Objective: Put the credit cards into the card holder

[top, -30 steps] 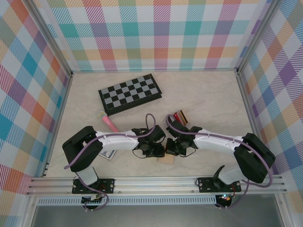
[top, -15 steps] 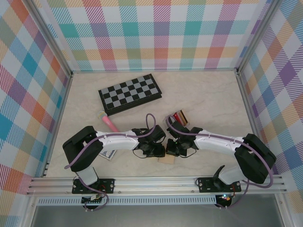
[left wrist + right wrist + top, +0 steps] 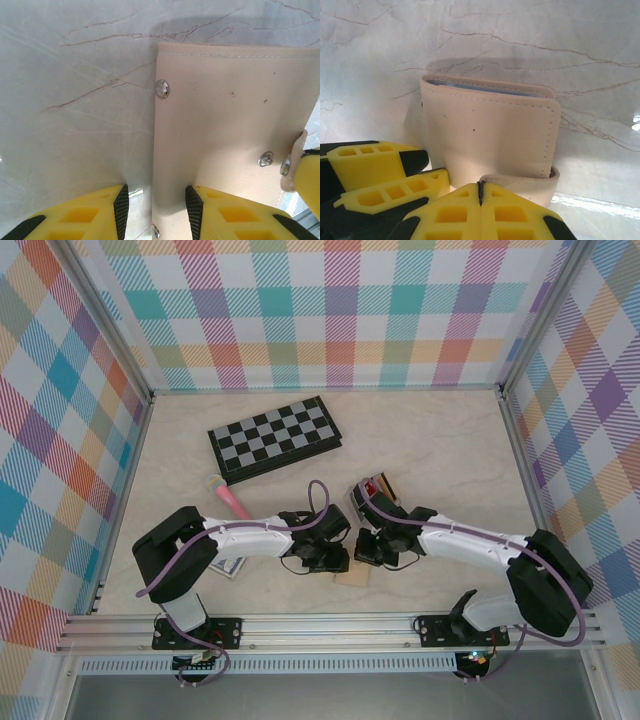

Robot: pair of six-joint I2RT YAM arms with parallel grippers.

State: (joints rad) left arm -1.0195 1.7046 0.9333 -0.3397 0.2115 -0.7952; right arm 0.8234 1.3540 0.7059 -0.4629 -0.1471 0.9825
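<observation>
Right gripper (image 3: 480, 192) is closed tight, pressed against the wallet's (image 3: 487, 130) strap (image 3: 525, 184). The left gripper (image 3: 156, 202) stands apart, astride the wallet's edge. Best to pin the cover flat and lift the flap slowly (the red and gold cards (image 3: 377, 484) lie just beyond the right wrist).
</observation>
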